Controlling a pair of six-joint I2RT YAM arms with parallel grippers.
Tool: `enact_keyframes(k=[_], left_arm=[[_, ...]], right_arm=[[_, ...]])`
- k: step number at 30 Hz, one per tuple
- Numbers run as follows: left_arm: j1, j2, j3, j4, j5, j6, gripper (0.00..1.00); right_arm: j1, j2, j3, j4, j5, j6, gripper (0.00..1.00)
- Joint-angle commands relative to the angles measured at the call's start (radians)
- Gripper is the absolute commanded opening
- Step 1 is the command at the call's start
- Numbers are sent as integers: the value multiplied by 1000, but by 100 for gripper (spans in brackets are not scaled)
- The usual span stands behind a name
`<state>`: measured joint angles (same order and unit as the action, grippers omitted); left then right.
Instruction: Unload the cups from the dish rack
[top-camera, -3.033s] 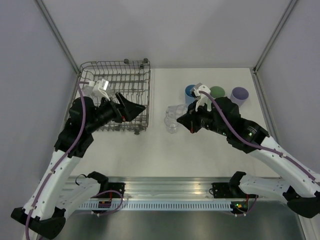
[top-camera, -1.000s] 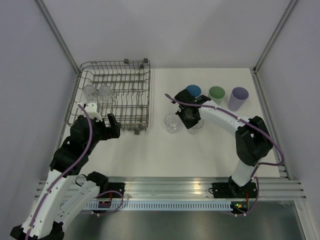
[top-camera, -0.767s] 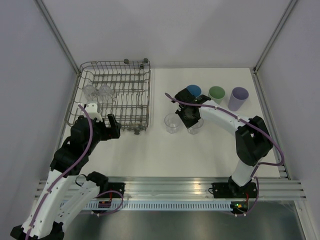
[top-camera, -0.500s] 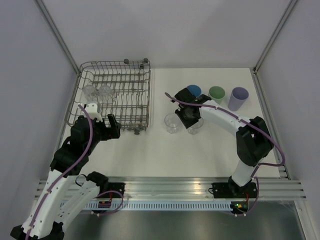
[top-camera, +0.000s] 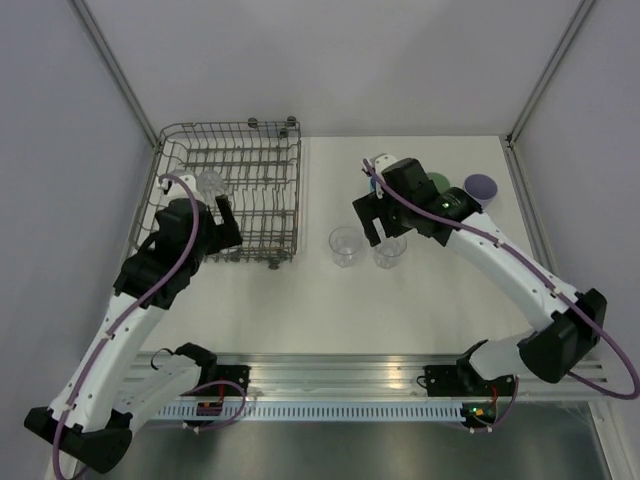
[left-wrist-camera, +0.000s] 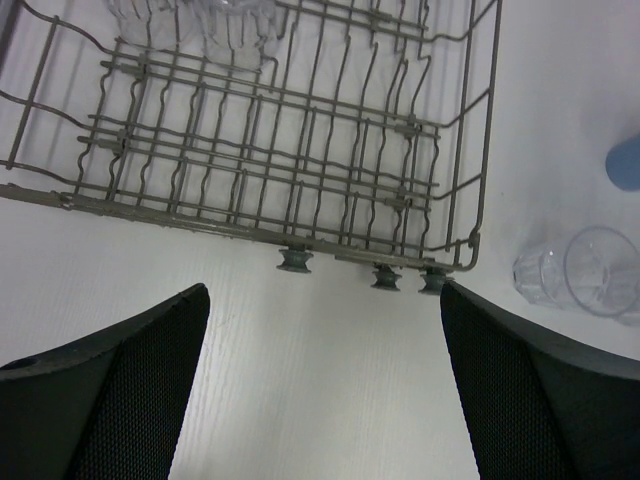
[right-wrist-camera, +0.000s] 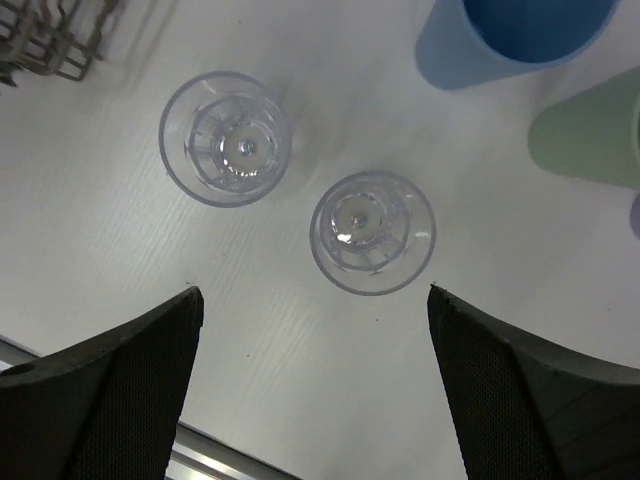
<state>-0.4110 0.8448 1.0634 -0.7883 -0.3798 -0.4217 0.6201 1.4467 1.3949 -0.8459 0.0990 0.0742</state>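
Your right pincer (right-wrist-camera: 313, 295) gapes wide, gripping nothing, above two ribbed clear tumblers (right-wrist-camera: 225, 138) standing upright on the matte white worktop (right-wrist-camera: 120, 250), near a smooth blue cup (right-wrist-camera: 510, 40) and a green cup (right-wrist-camera: 590, 130). Your left pincer (left-wrist-camera: 325, 288), equally apart, hovers by the grey wire dish rack (left-wrist-camera: 300, 170), where more clear glass (left-wrist-camera: 235, 25) sits at the far end. Only the top view shows the lilac cup (top-camera: 484, 186) properly.

In the right wrist view the top edge cuts off the blue cup (right-wrist-camera: 500, 45), the right edge cuts the green cup (right-wrist-camera: 590, 140), and we get only a sliver of the purple cup (top-camera: 483, 186). From above, the right arm (top-camera: 500, 260) hides the blue cup almost wholly and much of the green. The left wrist view crops the 2 clear cups (left-wrist-camera: 235, 20) in the dish rack (left-wrist-camera: 300, 170) at its top edge; from above, the left arm (top-camera: 185, 235) covers the rack's near-left corner.
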Motion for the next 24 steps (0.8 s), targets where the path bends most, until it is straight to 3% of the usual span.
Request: enact_keyframes(k=[1, 5, 7, 12, 15, 24], left_arm=[[1, 65, 105, -26, -131, -133, 100], [24, 196, 199, -31, -194, -189, 100], [70, 281, 259, -32, -192, -222, 100], [252, 469, 387, -19, -41, -253, 100], [322, 601, 467, 6, 47, -236, 100], [408, 942, 656, 47, 176, -203, 100]], right_arm=[[-3, -136, -6, 62, 25, 29, 98], [-2, -281, -128, 223, 56, 78, 98], [-2, -386, -223, 333, 1, 110, 98], [-2, -592, -437, 540, -117, 228, 98], [-3, -638, -447, 516, -218, 239, 98], [-2, -694, -513, 527, -306, 248, 98]])
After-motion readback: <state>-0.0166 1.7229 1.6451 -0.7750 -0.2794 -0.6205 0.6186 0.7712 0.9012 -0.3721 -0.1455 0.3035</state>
